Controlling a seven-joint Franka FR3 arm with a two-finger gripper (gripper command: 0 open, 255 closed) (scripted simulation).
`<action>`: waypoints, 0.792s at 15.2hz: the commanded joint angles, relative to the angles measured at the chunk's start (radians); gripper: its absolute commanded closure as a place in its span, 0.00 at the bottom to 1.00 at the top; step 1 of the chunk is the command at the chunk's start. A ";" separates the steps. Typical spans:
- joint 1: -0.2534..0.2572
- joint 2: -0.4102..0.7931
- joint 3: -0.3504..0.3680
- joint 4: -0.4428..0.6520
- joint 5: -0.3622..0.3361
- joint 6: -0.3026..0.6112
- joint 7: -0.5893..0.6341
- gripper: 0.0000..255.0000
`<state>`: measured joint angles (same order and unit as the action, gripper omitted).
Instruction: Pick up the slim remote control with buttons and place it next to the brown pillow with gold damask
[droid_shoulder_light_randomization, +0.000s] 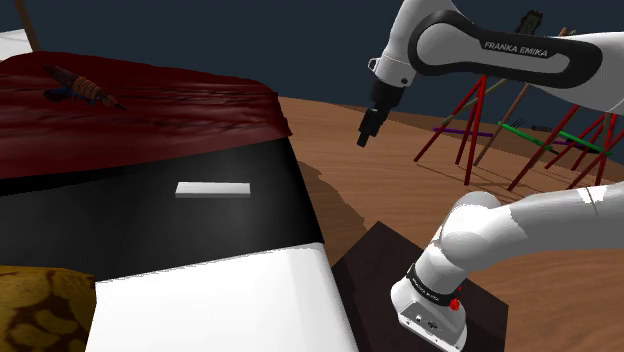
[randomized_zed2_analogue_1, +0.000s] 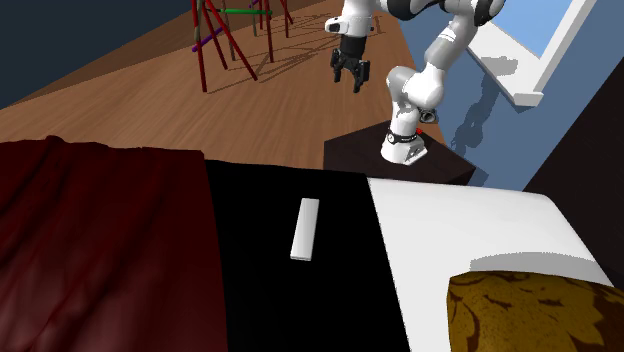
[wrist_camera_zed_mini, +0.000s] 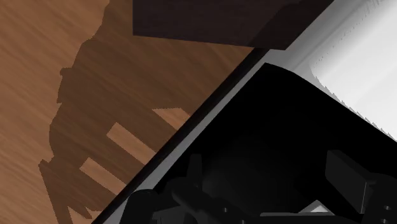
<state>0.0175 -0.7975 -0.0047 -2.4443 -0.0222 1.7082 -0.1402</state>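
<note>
The slim remote is drawn as a plain pale grey slab, lying flat on the black band of the bed. A brown pillow with gold pattern rests on the white sheet at the near corner. My black gripper hangs in the air beyond the bed's edge, over the wooden floor, well apart from the remote. Its fingers stand apart with nothing between them. In the wrist view the gripper points down at the bed's edge, its fingers open.
A dark red blanket covers the bed's far part, with a brown tool-like object on it. The dark stand sits against the bed. Red-legged frames stand on the wooden floor.
</note>
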 joint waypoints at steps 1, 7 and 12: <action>0.000 0.000 0.000 0.000 0.000 0.000 0.000 0.00; 0.048 0.214 0.029 0.054 0.016 0.151 -0.033 0.00; 0.082 0.397 0.056 0.129 0.022 0.252 -0.060 0.00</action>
<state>0.0919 -0.4368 0.0444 -2.3304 -0.0021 1.9401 -0.1964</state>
